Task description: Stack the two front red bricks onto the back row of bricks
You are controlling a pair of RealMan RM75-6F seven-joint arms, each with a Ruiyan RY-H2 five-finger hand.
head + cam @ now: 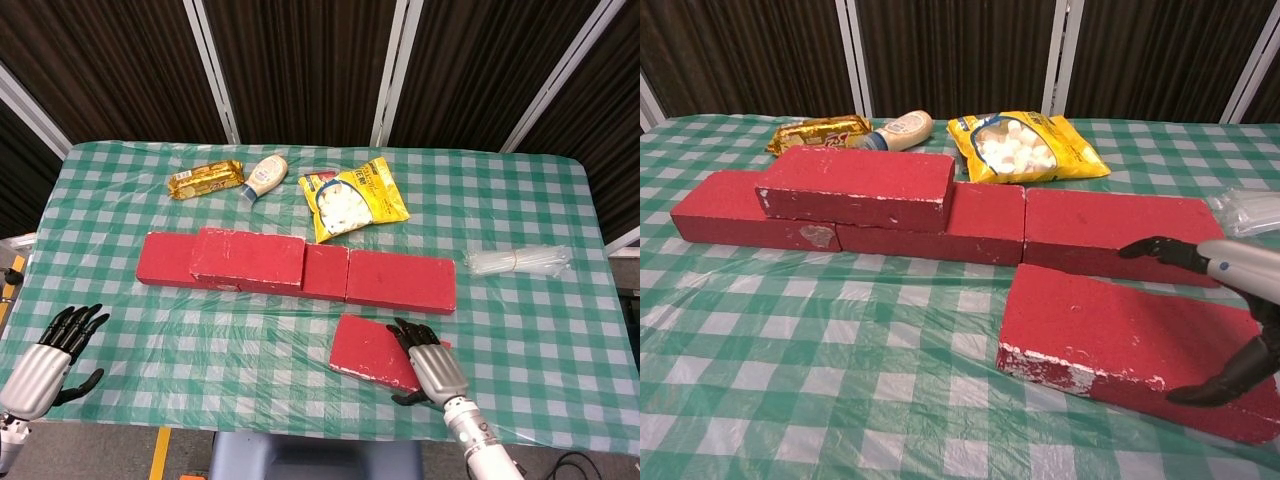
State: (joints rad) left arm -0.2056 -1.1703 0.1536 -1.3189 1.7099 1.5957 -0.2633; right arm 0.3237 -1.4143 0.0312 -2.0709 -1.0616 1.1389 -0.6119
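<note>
The back row of red bricks [400, 281] [1120, 235] runs across the middle of the table. One red brick [250, 259] [855, 186] lies stacked on the row's left part. Another red brick [370, 349] [1110, 335] lies flat in front of the row, slightly askew. My right hand [432, 367] [1232, 300] is spread over this front brick's right end, with its fingers [1155, 249] reaching past the far edge and its thumb [1220, 386] at the near edge. My left hand [45, 361] hovers at the table's front left with its fingers apart, holding nothing.
Behind the bricks lie a gold biscuit packet [205, 180], a small bottle [264, 176] on its side and a yellow marshmallow bag [352, 198]. A clear plastic bundle [518, 260] sits at the right. The green checked cloth [250, 350] covers the table.
</note>
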